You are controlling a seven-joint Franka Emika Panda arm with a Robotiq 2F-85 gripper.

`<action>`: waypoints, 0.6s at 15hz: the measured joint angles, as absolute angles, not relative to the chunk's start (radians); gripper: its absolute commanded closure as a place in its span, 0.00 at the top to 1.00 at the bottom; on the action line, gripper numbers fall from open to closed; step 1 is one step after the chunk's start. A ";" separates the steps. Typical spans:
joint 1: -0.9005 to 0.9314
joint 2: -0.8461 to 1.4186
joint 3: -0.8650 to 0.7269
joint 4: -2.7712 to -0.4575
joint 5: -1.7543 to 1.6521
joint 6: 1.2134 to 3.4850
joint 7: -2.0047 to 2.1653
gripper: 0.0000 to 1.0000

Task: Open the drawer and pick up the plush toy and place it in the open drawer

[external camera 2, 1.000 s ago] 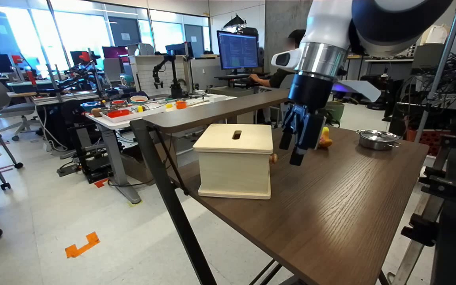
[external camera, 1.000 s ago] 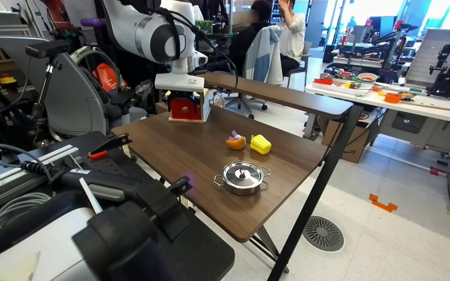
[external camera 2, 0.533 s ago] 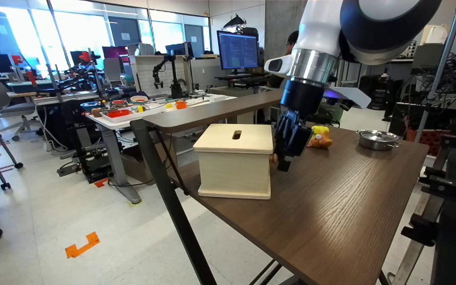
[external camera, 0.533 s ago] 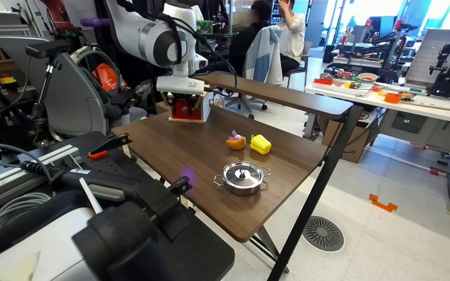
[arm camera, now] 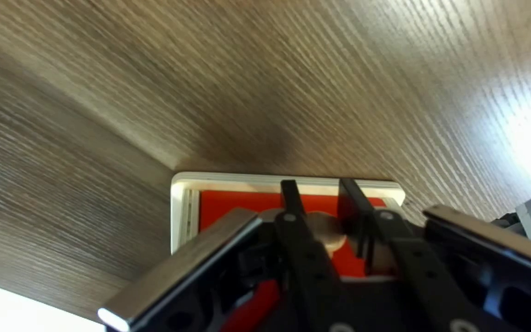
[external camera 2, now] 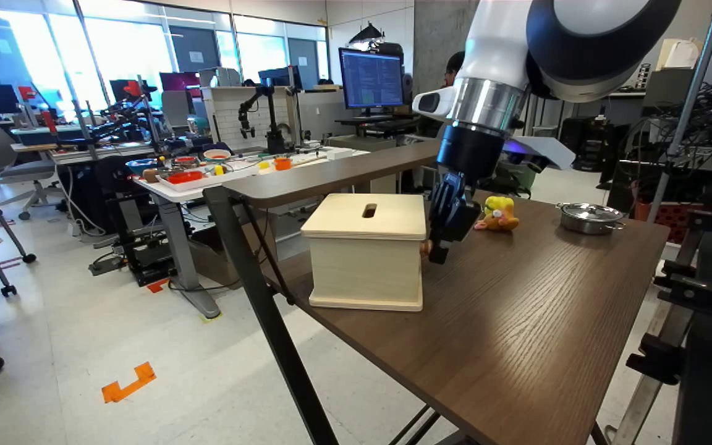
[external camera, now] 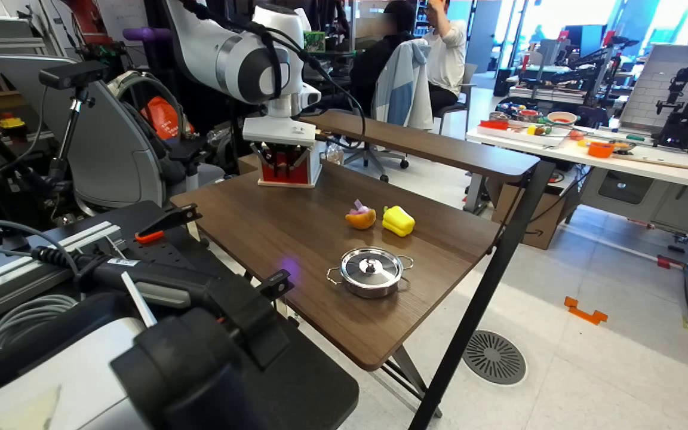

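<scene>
The drawer is a red panel (arm camera: 242,200) set in a small pale wooden box (external camera 2: 365,272), and its front sits flush in the frame. Its round wooden knob (arm camera: 324,226) lies between the fingers of my gripper (arm camera: 317,183), filling the gap with no clear space at either side. In an exterior view the gripper (external camera 2: 439,252) tilts toward the box, its fingertips at the knob (external camera 2: 425,247). Well away from the gripper, the orange-brown plush toy (external camera: 361,218) with a pinkish-purple top rests on the table; in the wrist view it is out of sight.
A yellow pepper (external camera: 398,221) lies right beside the plush toy. Closer to the table's far end from the box stands a lidded metal pot (external camera: 371,269). A raised wooden shelf (external camera: 427,146) runs along one table side, near the box and arm.
My gripper has moved in against the box front and tilted. Its fingers have come together around the knob. The plush toy, pepper and pot have stayed put.
</scene>
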State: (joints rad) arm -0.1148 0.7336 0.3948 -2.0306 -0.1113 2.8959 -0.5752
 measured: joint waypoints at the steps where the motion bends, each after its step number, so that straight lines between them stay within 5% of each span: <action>1: -0.115 0.734 0.395 -2.031 -0.111 2.896 -0.576 0.06; 9: -0.123 0.733 0.401 -2.036 -0.111 2.896 -0.587 0.06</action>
State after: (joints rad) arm -0.1229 0.7333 0.4010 -2.0358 -0.1114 2.8961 -0.5868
